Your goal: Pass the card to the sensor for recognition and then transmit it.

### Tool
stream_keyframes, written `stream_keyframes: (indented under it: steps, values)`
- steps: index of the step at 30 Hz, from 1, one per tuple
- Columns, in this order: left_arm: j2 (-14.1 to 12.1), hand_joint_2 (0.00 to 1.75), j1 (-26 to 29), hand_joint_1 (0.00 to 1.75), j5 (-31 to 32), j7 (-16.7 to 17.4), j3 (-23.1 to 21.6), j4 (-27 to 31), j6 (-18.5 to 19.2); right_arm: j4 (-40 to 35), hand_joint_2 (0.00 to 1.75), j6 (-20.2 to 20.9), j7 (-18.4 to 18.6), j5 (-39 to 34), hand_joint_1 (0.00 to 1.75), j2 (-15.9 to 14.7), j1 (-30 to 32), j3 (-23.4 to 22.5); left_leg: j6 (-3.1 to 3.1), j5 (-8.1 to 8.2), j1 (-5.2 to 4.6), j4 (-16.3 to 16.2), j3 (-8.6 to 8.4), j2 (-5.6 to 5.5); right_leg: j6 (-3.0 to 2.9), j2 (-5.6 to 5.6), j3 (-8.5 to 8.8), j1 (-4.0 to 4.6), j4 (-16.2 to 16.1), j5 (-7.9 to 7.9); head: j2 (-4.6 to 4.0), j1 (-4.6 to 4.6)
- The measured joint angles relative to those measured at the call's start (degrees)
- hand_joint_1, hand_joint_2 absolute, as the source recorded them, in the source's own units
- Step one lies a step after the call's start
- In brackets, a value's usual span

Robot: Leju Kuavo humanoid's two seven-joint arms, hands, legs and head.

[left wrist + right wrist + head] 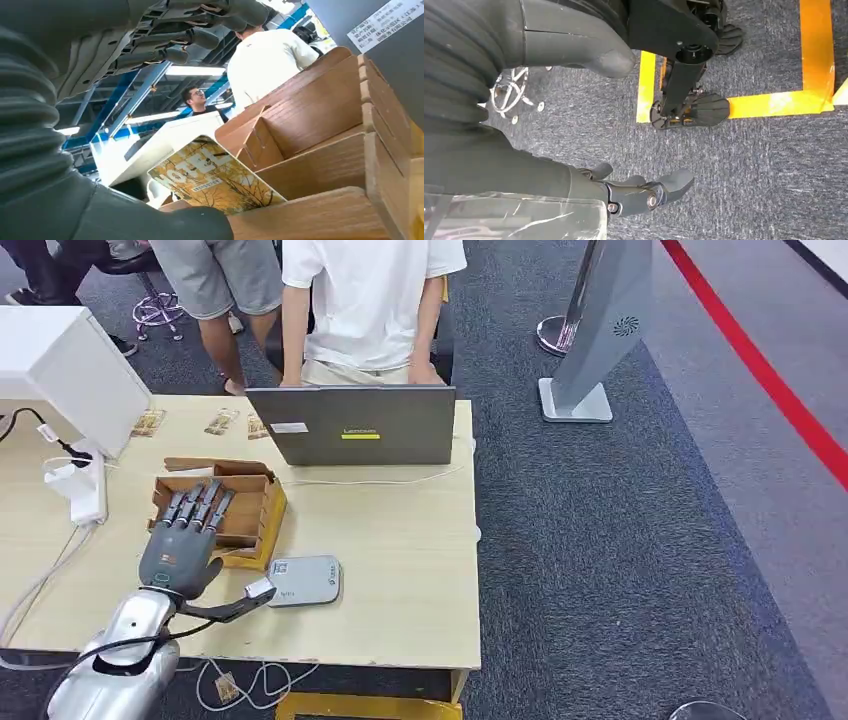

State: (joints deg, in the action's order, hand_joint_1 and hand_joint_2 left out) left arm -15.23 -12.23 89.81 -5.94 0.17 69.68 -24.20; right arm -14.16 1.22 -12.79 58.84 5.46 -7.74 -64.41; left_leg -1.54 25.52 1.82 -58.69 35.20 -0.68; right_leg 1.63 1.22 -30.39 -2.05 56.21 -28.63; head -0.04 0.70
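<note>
Cardboard box (pixel 225 508) under left robot hand (pixel 185 540), fingers spread, holding nothing. Card (pixel 212 176) stood in slot; pinch its edge, lift straight, move right to sensor (pixel 304 580).

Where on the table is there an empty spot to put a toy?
Bare wood lies between the laptop, the card reader and the table right edge. The left side is crowded: cardboard box, left robot hand, cables, white power strip.

A yellow printed card (pixel 215 177) stands tilted in a slot of the brown cardboard holder (pixel 250 508); the flat grey sensor (pixel 305 581) lies just beside the holder on the bench (pixel 400 570).
</note>
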Motion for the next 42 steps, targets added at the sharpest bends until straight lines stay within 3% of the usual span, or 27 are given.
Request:
stream_keyframes:
  steps: [3,4,12,32,42]
  values:
    - [0.00,1.75,0.02,0.03,0.02,-0.15,0.00,-0.02,-0.33,-0.02,1.75,0.00,0.00,0.00,0.00,0.00,-0.02,0.00,0.00,0.00,0.00,0.00,0.00,0.00,0.00,0.00,0.00,0.00,0.00,0.00,0.00,-0.02]
    - [0.00,1.75,0.02,1.75,0.00,-0.20,0.00,-0.02,-0.35,-0.02,1.75,0.00,0.00,0.00,0.00,0.00,-0.04,0.00,0.00,0.00,0.00,0.00,0.00,0.00,0.00,0.00,0.01,0.00,0.00,0.00,0.00,0.00]
    - [0.00,1.75,-0.16,1.75,-2.89,-2.25,0.00,-0.07,2.56,-0.02,1.75,-0.02,-0.07,-0.13,0.00,0.00,-0.03,0.00,0.00,0.00,0.00,0.00,0.00,0.00,0.00,0.00,0.00,0.00,0.00,0.00,0.00,0.00]
    - [0.02,1.75,-0.43,1.75,-4.98,-3.19,0.00,-0.11,3.04,-0.02,1.75,-0.02,-0.13,-0.22,0.00,0.00,-0.03,0.00,0.00,0.00,0.00,0.00,-0.01,0.00,0.00,0.00,0.00,0.00,0.00,0.00,0.00,0.00]
    - [1.14,1.75,-0.12,1.75,-7.56,-5.77,0.00,1.30,2.10,-0.04,1.75,-0.02,-0.13,-0.46,0.00,0.00,-0.01,0.00,0.00,-0.01,0.00,-0.01,-0.01,0.00,0.00,0.00,-0.01,0.00,0.00,0.00,0.00,0.00]
